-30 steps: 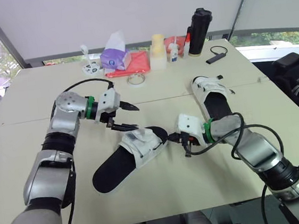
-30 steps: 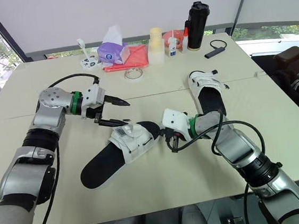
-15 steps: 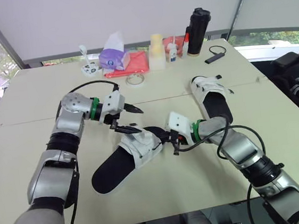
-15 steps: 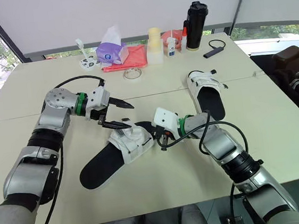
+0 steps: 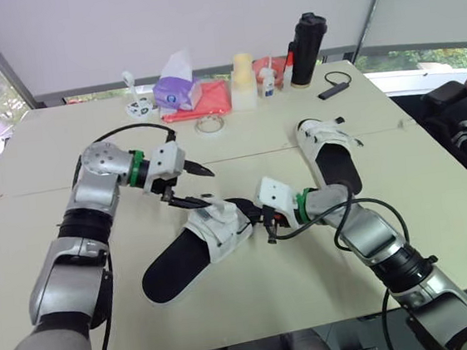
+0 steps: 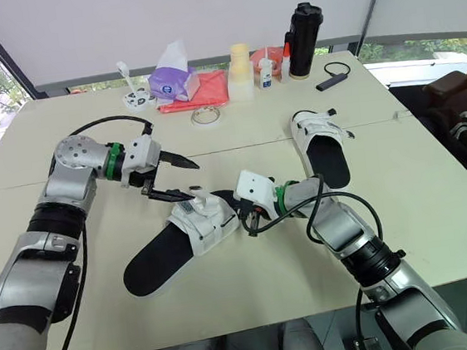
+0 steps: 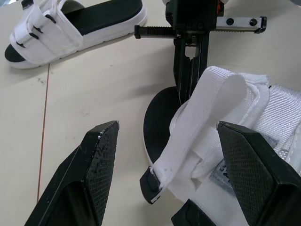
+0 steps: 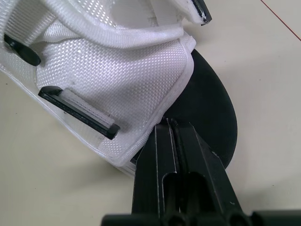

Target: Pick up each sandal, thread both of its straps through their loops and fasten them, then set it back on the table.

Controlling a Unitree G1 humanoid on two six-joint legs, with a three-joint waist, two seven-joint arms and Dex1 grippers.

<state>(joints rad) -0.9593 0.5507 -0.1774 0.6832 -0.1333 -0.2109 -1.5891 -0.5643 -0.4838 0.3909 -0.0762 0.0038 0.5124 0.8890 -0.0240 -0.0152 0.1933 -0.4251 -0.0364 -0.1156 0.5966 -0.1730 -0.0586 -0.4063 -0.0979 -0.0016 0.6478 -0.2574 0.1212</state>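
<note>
— At the middle of the table (image 5: 255,302), what has changed around the near sandal (image 5: 199,247)?

— Your right gripper (image 5: 265,218) has come in over the last second. It sat just off the toe end; now its tips touch the hem of the white upper where it meets the black sole. Its fingers are pressed together, and I cannot tell whether any fabric is caught between them.

— And the left side?

— Your left gripper (image 5: 211,187) has hardly moved. It hovers with its fingers spread wide on either side of the loose strap (image 7: 202,117), which stands up in a curl, unthreaded. Neither finger touches it.

— So where does that leave you?

— The near sandal lies flat on the table and is not yet lifted. I read this as your right side bracing the toe so the left can close on the strap. The far sandal (image 5: 329,152) lies well apart near your right side, untouched. If the right tips only rest on the hem, expect the sandal to slide when you pull the strap.
</note>
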